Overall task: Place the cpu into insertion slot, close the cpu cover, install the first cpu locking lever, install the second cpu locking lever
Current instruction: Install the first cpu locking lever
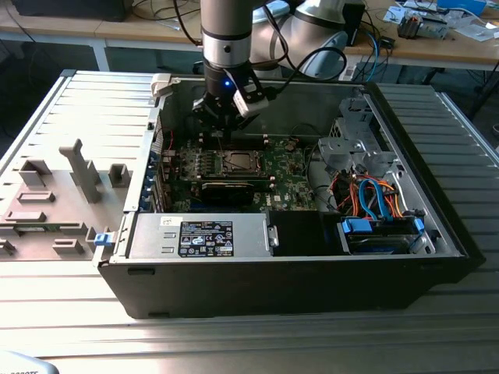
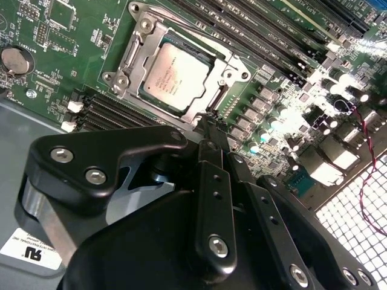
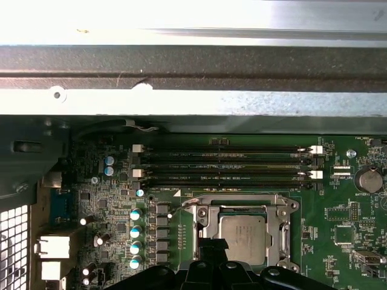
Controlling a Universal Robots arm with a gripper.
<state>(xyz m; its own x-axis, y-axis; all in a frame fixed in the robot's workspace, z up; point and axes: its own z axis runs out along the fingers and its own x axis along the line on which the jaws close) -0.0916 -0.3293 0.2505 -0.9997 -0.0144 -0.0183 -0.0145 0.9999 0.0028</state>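
One arm, one tool (image 1: 222,128), lowered inside open PC case (image 1: 437,234) above motherboard (image 1: 288,175), per exterior view. Tool tips sit just beside socket edge in second wrist view (image 2: 211,130); fingers (image 2: 208,175) appear pressed together w/ nothing between them. Cpu (image 2: 175,77) lies flat in socket, grey-silver top up; same in first wrist view (image 3: 243,237). Cpu cover (image 2: 227,75) is down, framing the chip, window open over its top; also seen in first wrist view (image 3: 202,220). Lever rods run along cover's sides; cannot tell if latched. Empty memory slots (image 3: 224,166) lie beside socket, between it and case wall. Power supply (image 1: 199,236) sits at case's near edge in exterior view. Grey fixture blocks (image 1: 82,171) stand on desk (image 1: 70,312) at exterior view's left.
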